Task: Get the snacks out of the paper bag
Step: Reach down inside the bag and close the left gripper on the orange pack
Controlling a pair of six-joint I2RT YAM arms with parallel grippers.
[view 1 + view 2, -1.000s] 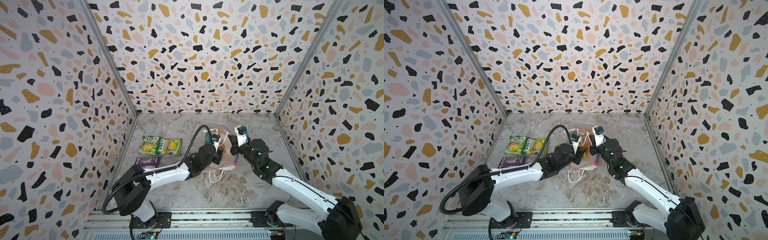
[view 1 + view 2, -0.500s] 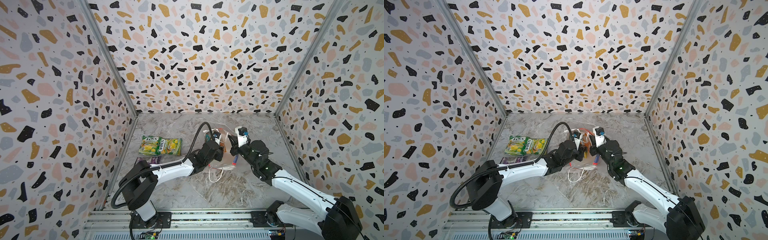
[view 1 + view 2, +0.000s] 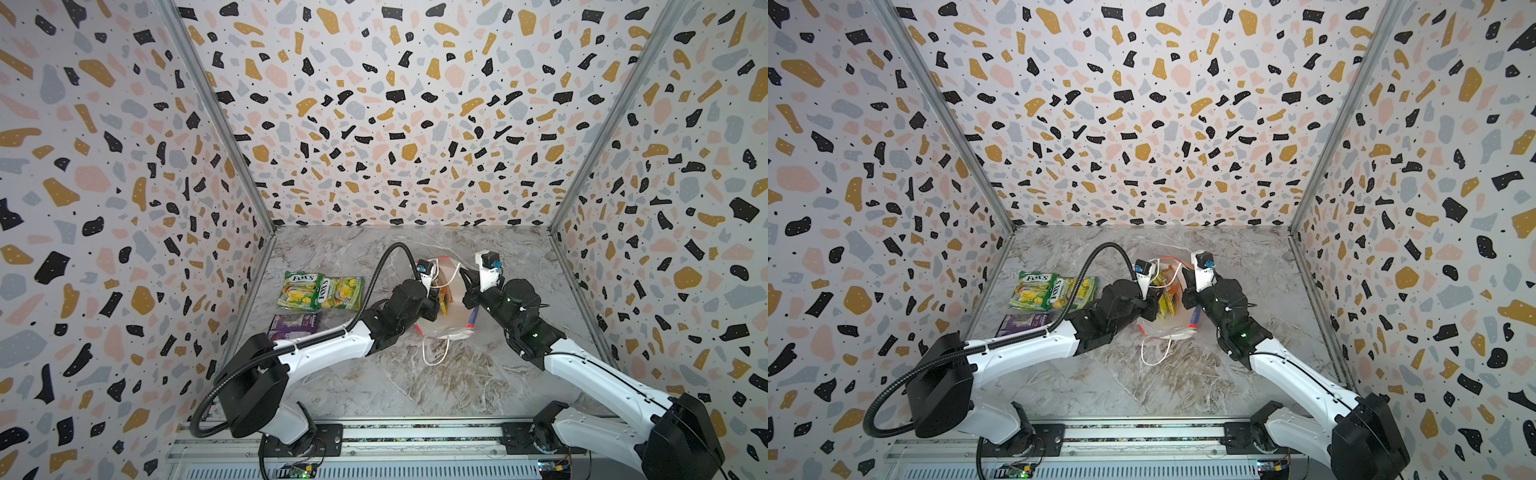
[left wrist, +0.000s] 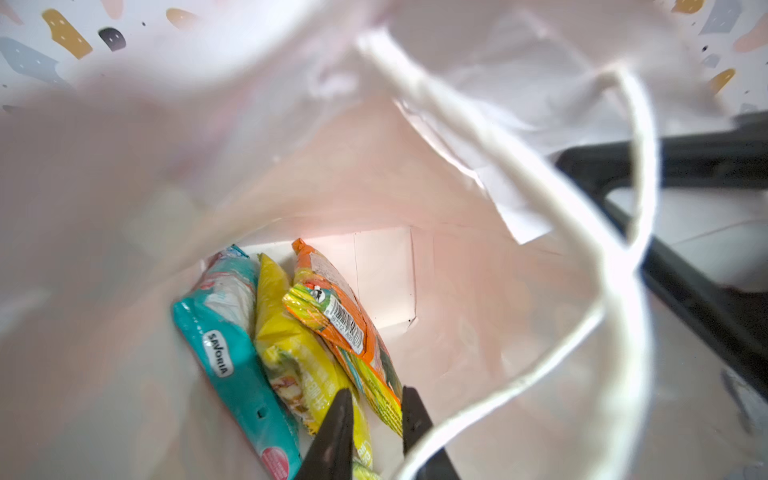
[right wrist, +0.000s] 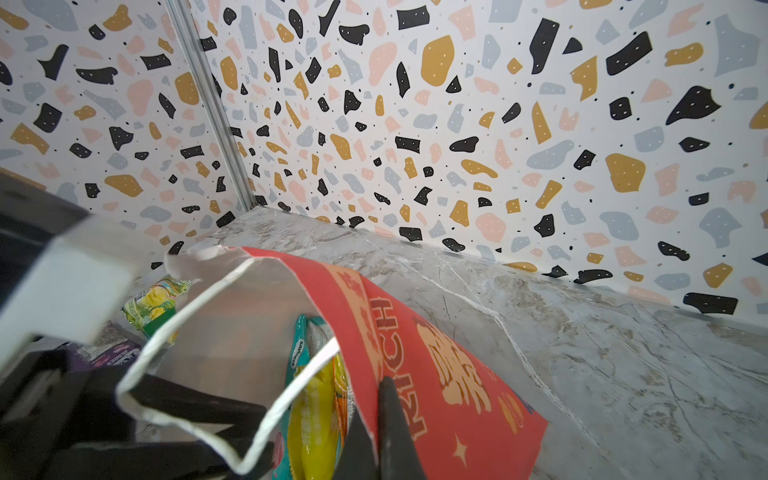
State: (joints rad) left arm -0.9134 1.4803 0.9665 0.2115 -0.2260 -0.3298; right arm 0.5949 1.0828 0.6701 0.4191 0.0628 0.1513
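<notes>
The paper bag [image 3: 454,318] [image 3: 1169,328] lies open in the middle, its red printed side [image 5: 436,374] facing outward. My right gripper [image 5: 376,399] [image 3: 464,278] is shut on that wall's rim. My left gripper [image 4: 378,399] [image 3: 434,308] reaches inside with a narrow gap between its fingers. The edges of the orange packet [image 4: 345,320] and the yellow packet [image 4: 286,345] lie in that gap. A teal packet [image 4: 224,332] leans beside them. Outside on the left lie two green-yellow FOX'S packets [image 3: 301,291] [image 3: 340,293] and a purple one [image 3: 293,326].
One white cord handle [image 3: 436,353] trails over the marble floor in front of the bag, and another loops past my left fingers [image 4: 623,249]. Patterned walls close in on three sides. The left arm's black cable [image 3: 386,266] arcs above the FOX'S packets.
My left gripper has stayed at about the same depth in the bag and its jaws have narrowed around the packet edges. The right gripper has kept its hold on the bag wall.
</notes>
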